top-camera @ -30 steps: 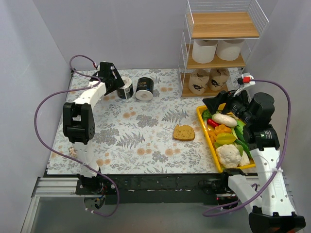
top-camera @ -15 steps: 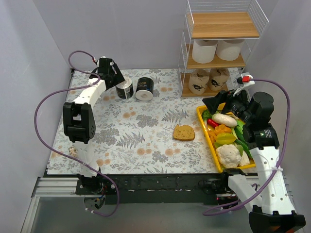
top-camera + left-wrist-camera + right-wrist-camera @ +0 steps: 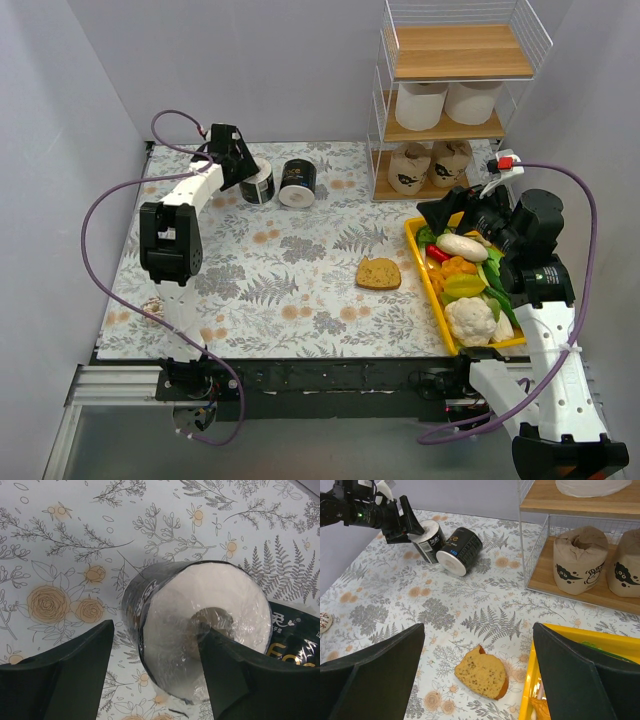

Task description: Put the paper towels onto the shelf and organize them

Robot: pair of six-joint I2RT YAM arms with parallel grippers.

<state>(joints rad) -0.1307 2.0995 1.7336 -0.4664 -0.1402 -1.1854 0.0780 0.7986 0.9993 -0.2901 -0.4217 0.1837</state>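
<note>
Rolls first: four of the six paper towels are already shelved, with two white rolls (image 3: 447, 104) on the middle board of the shelf (image 3: 460, 52) and two tan rolls (image 3: 430, 166) standing on the bottom board. The top board is bare, so that looks like the home for the last pair.

And here's that pair, out on the desk (image 3: 300, 250) at the far left. The nearer black roll (image 3: 200, 630) stands on its end, its white end and hollow core facing the left wrist camera, with the second black roll (image 3: 298, 183) touching it on the right.

The left gripper (image 3: 243, 170) is right on it, fingers spread and placed with one outside the roll and the other at its hollow core, nothing clamped yet. Lined up that way, a squeeze should pinch the roll's wall between core and outside rather than crush the ends.

The right gripper (image 3: 479, 630) hangs wide apart and empty near the yellow tray (image 3: 420, 245), looking toward the bread slice (image 3: 379, 273), likely held back to leave the route to the shelf free.
</note>
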